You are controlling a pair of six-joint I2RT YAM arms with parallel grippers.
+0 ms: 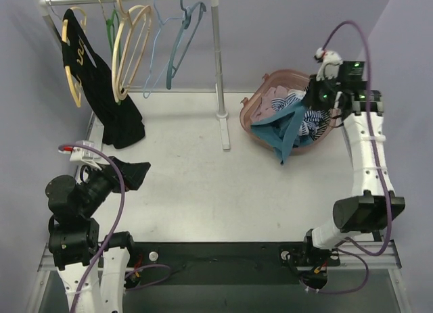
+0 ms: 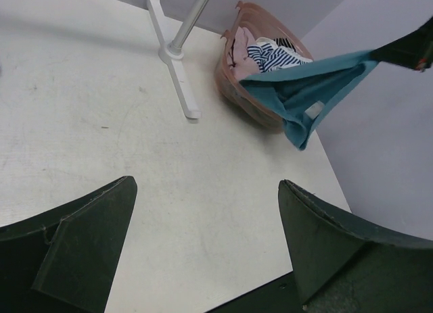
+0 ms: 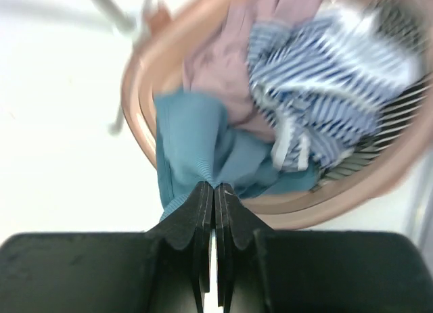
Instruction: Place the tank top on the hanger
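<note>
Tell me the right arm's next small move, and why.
Probably lift straight up. The right pincer is shut on an edge of the tank top, but most of the cloth lies in the basket and drapes over its rim, beside the striped cloth. Raising it should free it before carrying it toward the hanger.

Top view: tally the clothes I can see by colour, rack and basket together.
Black garment with yellow trim, hanging on the rack: 1
Teal-blue tank top, spilling over the basket rim: 1
Navy-and-white striped cloth, in the basket: 1
Pink cloth, in the basket: 1
Black striped cloth, in the basket: 1
Total visible: 5
</note>
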